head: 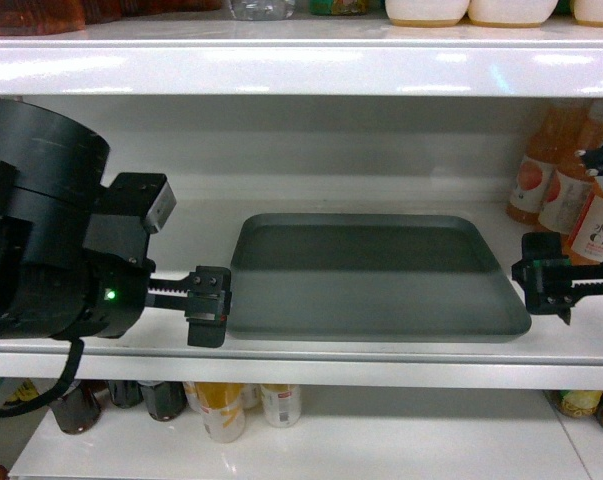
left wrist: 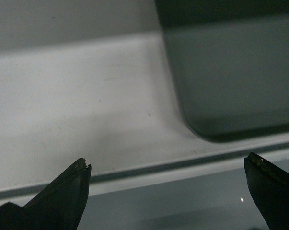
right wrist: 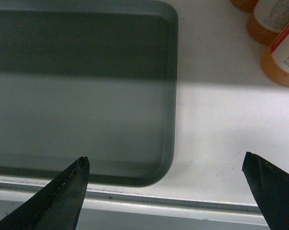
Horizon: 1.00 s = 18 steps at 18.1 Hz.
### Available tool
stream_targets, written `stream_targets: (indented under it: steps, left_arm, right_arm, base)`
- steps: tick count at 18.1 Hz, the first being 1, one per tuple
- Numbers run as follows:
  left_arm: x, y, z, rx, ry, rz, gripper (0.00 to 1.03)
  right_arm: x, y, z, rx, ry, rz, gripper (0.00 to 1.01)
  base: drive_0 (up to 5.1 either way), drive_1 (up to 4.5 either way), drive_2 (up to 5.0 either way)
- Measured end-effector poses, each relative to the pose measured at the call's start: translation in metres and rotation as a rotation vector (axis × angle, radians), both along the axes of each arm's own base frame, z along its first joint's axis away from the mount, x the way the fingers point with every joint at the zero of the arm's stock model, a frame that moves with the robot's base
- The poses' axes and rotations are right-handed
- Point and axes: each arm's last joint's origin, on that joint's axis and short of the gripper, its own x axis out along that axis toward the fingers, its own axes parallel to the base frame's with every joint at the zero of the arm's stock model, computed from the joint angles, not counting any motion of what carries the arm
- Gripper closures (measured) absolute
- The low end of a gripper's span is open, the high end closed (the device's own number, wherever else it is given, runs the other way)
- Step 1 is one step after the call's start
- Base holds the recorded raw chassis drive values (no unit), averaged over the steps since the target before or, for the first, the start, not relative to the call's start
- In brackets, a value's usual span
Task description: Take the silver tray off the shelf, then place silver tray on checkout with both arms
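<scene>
Approach to tray pickup, both end effectors open and empty.

Large flat grey-green tray with rounded corners and low rim [head: 376,278] lying flat on white glossy metal shelf board [head: 281,345], near front edge. Left end effector [head: 207,306] just beside tray's left front corner; right end effector [head: 549,282] just beside right front corner, orange bottles [head: 571,180] close behind. Both spread wide, holding nothing. Best done by levelling both, closing on opposite short rims together, lifting evenly, avoiding bottles.
</scene>
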Motion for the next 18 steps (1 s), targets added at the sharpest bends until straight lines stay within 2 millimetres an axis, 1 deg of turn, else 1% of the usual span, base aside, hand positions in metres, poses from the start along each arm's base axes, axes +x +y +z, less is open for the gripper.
stream_targets:
  steps: [1,3,6,8,10,14,16,18]
  left_arm:
    - [0.013,-0.002,-0.009,0.005,0.020,0.004,0.05]
    - [0.033,-0.004,-0.022,0.006,0.059,0.019,0.05]
    - [0.060,-0.012,-0.034,-0.008,0.083,0.030,0.05]
    - [0.075,-0.015,-0.041,-0.016,0.096,0.040,0.05]
    - [0.084,-0.020,-0.042,-0.015,0.100,0.041,0.05]
    - [0.098,-0.023,-0.045,0.006,0.097,0.059,0.05]
    - [0.102,-0.024,-0.045,0.012,0.105,0.061,0.05]
    - [0.103,-0.024,-0.045,0.015,0.106,0.063,0.05]
  right_arm:
    - [0.011,-0.001,-0.006,0.001,0.028,-0.007,0.03]
    - [0.035,0.000,-0.016,-0.004,0.057,-0.014,0.03]
    - [0.065,0.000,-0.030,-0.022,0.087,-0.035,0.03]
    - [0.083,-0.004,-0.043,-0.032,0.126,-0.057,0.03]
    - [0.099,-0.011,-0.050,-0.026,0.149,-0.080,0.03]
    - [0.128,-0.017,-0.049,0.014,0.158,-0.102,0.03]
    - [0.139,-0.017,-0.051,0.035,0.175,-0.103,0.03]
    - [0.143,-0.016,-0.052,0.040,0.186,-0.098,0.03]
  base:
    - [0.0,0.00,0.0]
    - [0.0,0.00,0.0]
    - [0.0,0.00,0.0]
    - [0.0,0.00,0.0]
    - [0.0,0.00,0.0]
    - [0.0,0.00,0.0]
    - [0.0,0.00,0.0]
    - [0.0,0.00,0.0]
